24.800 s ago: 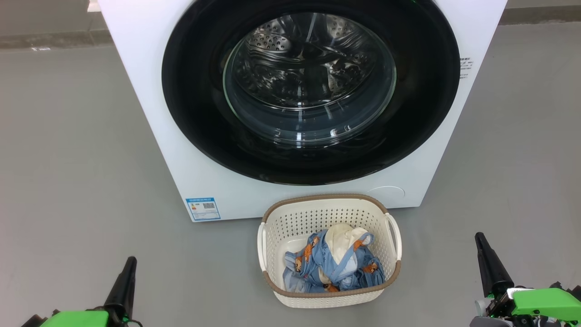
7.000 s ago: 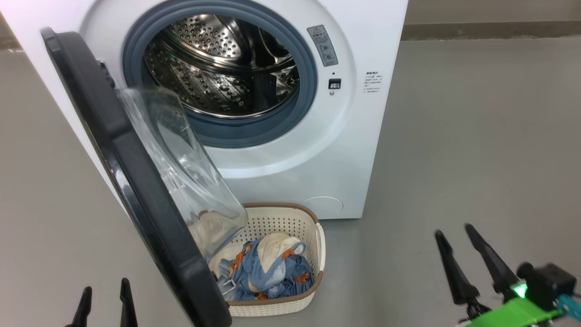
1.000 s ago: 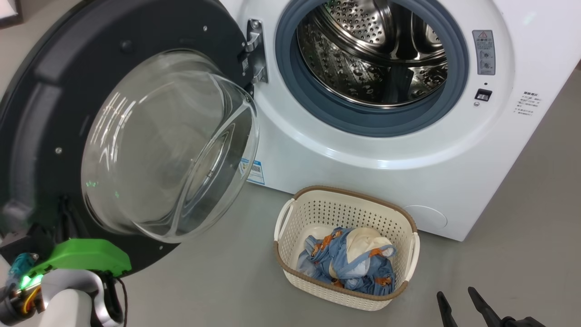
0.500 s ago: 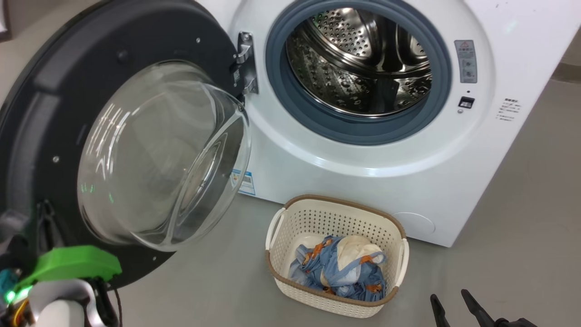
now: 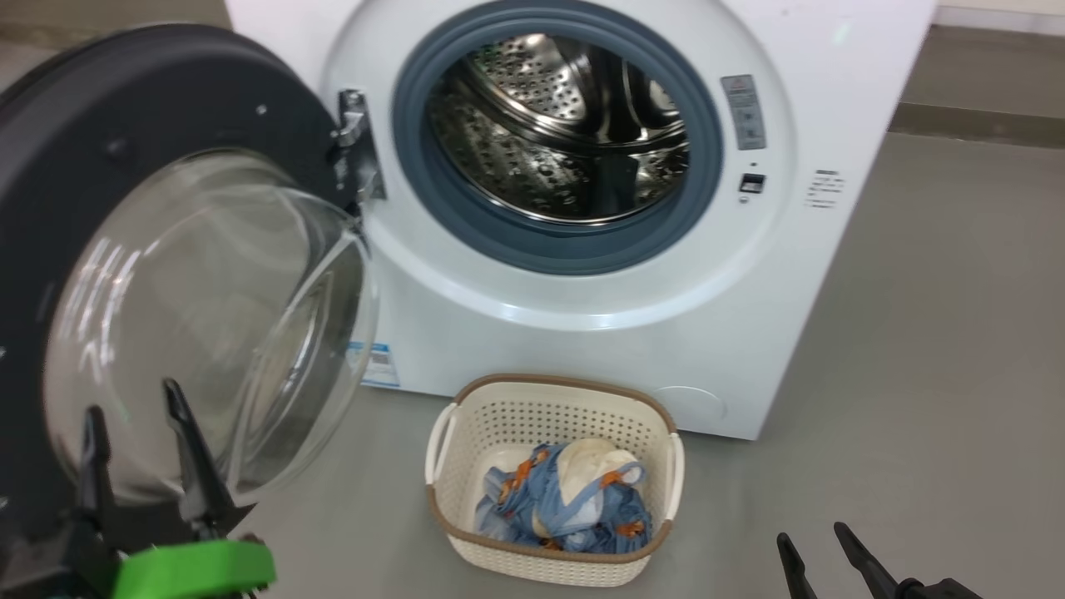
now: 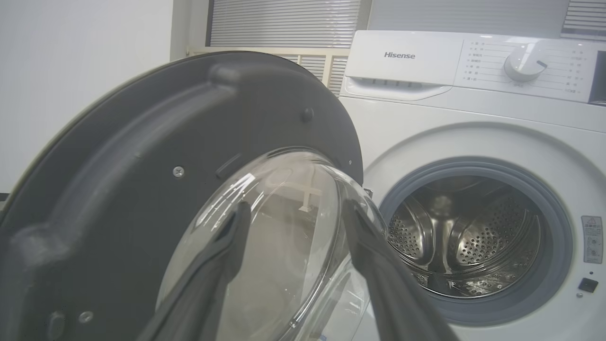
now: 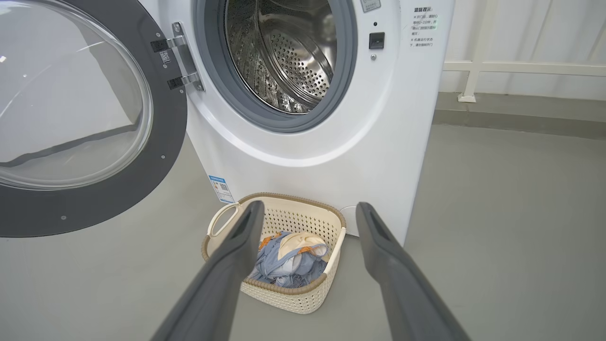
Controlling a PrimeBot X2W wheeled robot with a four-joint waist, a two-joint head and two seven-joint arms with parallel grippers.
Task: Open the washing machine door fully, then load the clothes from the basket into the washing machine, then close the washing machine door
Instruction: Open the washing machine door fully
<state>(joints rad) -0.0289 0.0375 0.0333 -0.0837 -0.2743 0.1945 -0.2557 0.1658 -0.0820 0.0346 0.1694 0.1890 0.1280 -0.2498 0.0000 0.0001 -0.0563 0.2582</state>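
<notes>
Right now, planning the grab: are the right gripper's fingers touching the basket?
Apart. The head view shows bare floor between the right gripper and the basket.

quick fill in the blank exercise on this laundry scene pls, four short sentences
The washing machine door stands ____.
The clothes lie in the ____-rimmed basket.
The drum is ____.
The right gripper holds ____.
Missing words: open; brown; empty; nothing.
</notes>
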